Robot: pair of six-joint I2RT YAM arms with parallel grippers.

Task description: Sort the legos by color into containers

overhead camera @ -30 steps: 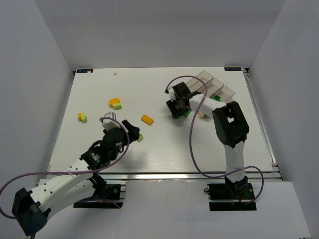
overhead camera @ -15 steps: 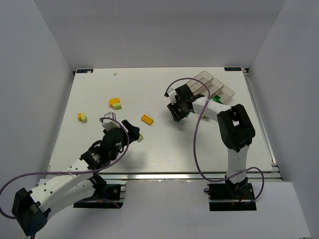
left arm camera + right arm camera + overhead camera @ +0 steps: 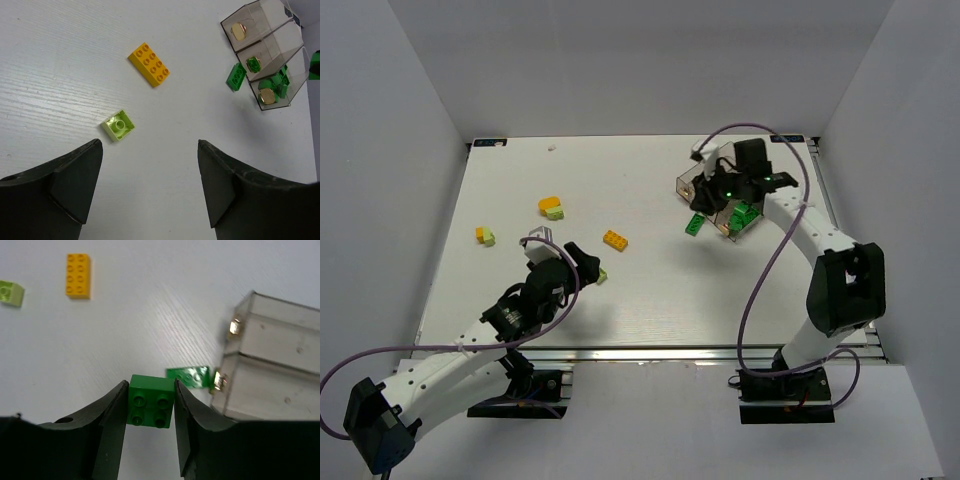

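Note:
My right gripper [image 3: 151, 390] is shut on a dark green four-stud lego [image 3: 151, 401] and holds it above the table, close to the near end of the containers [image 3: 280, 340]. From above, that gripper [image 3: 718, 195] hangs over the containers [image 3: 688, 186]. A second dark green lego [image 3: 694, 223] lies on the table by the bin ends, and more green ones [image 3: 277, 85] sit in one bin. My left gripper [image 3: 150, 150] is open above a pale lime lego [image 3: 118, 125]. An orange lego [image 3: 148, 64] lies beyond it.
Two orange-and-lime pairs [image 3: 551, 207] [image 3: 485, 236] lie on the left of the white table. White walls close in the back and both sides. My right arm's purple cable [image 3: 760, 290] loops over the table's right part.
My right arm has risen and moved slightly back and right by the containers, carrying the dark green lego. Another green lego now shows where it was. The left arm has not moved.

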